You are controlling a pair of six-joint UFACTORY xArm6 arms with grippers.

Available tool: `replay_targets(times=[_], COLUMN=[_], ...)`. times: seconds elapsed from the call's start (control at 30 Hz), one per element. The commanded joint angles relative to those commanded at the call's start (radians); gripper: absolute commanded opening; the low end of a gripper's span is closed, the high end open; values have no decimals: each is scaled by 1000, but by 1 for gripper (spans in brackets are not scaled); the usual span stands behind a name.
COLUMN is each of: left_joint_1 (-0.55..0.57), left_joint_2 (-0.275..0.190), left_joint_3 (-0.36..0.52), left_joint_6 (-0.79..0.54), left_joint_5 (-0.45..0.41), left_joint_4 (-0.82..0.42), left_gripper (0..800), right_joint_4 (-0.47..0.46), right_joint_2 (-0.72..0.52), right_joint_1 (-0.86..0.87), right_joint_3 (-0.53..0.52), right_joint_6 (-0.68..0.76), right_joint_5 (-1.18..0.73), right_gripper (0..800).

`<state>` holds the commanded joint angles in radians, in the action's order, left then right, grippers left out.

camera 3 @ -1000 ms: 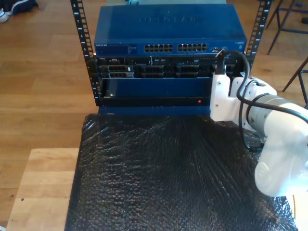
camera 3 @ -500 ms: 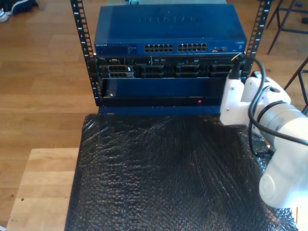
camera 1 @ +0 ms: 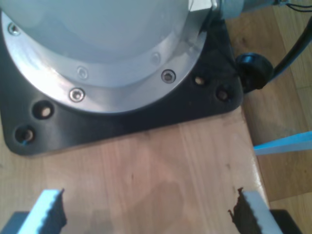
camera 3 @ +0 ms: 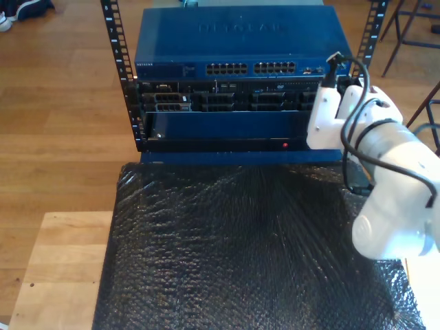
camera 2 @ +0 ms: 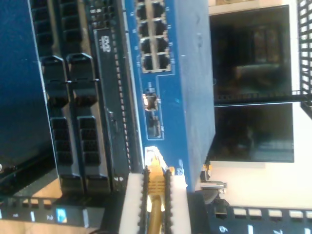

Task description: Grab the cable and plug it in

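Pinching the cable (camera 2: pixel 155 183) near its plug, my second gripper (camera 2: pixel 155 187) risks missing the switch (camera 2: pixel 170 73) port if tilted.

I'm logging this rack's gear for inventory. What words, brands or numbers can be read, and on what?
"NETGEAR": faint raised letters on top of the blue metal network switch.
"6" and "7", apparently: on the black perforated rack rail, second wrist view.
Too blurred: small white print on the switch's front; logo on the black server unit.
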<state>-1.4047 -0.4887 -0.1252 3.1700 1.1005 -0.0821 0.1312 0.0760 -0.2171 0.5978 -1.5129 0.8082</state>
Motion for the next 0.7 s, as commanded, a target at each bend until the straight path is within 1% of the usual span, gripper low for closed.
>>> replay_targets(times=[0.13, 0.2, 0.3, 0.53, 0.6, 0.7], left_joint_1=[0, 0, 0, 0, 0, 0], left_joint_2=[0, 0, 0, 0, 0, 0], left_joint_3=[0, 0, 0, 0, 0, 2], left_joint_6=[0, 0, 0, 0, 0, 0], left_joint_5=[0, 0, 0, 0, 0, 0], left_joint_4=[0, 0, 0, 0, 0, 0], left_gripper=[800, 800, 800, 800, 800, 800], right_joint_4=[0, 2, 5, 11, 25, 77], right_joint_2=[38, 60, 107, 150, 176, 198], right_joint_1=[0, -2, -2, -37, -55, -91], right_joint_3=[32, 51, 52, 35, 41, 38], right_joint_6=[-2, -2, -3, -6, -8, -8], right_joint_5=[9, 52, 143, 292, 345, 394], right_gripper=[0, 0, 0, 0, 0, 0])
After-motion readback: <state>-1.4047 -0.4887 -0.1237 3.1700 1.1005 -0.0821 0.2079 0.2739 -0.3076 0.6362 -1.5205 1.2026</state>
